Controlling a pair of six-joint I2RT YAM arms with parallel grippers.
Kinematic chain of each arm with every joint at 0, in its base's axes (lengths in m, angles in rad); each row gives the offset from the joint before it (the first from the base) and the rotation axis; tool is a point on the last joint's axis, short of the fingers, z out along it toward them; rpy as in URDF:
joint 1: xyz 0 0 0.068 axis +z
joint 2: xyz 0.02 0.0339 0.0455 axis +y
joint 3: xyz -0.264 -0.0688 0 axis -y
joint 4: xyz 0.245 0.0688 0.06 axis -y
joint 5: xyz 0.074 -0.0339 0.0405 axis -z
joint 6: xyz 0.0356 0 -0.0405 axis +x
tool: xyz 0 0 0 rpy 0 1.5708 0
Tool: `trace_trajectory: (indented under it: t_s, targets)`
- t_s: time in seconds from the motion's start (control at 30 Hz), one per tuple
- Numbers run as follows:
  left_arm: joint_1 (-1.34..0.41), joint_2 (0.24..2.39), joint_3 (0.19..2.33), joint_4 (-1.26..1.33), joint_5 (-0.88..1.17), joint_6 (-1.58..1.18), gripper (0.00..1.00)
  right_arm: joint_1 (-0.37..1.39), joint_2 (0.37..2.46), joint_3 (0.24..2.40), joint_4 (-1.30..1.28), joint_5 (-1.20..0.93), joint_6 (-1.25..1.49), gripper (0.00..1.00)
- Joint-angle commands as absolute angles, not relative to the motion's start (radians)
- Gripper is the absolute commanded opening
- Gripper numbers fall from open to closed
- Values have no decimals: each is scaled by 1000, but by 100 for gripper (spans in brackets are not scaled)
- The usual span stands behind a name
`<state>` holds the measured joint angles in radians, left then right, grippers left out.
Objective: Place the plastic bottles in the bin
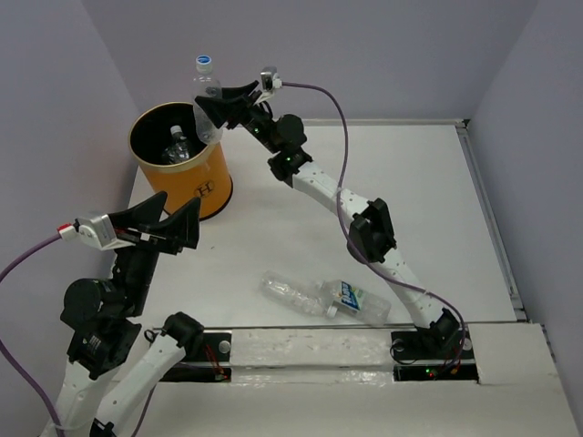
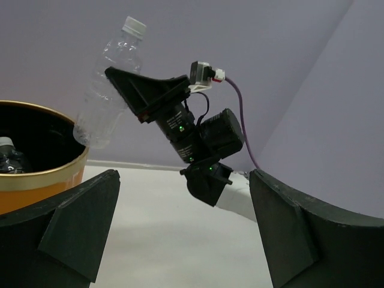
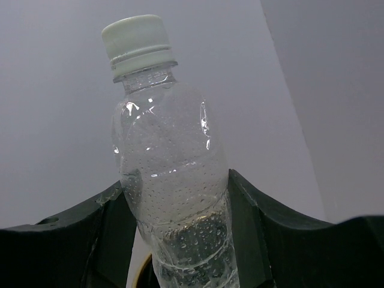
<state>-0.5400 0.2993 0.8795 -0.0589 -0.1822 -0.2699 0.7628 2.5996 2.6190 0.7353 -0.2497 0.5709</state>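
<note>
Left gripper is hovering on the near side of the bin, fingers spread wide, gripping nothing. Right gripper is pinching a white-capped bottle, holding it nearly upright over the bin's right rim. Another bottle is lying inside the bin. On the table, a bare bottle and a labelled bottle are lying end to end, well apart from the bin.

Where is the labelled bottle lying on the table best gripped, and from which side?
Take the labelled bottle around its middle, from above, squeezing across its width: it lies flat on its side, one end close to the clear bottle.
</note>
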Motion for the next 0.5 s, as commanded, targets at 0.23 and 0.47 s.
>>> trace_trajectory:
  t_s: [0.23, 0.47]
  targets:
    - [-589, 360, 891, -45, -363, -273, 99, 833, 2596, 2691, 896, -150, 578, 46]
    - [-589, 554, 1066, -38, -368, -325, 99, 833, 2377, 2355, 919, -308, 453, 41]
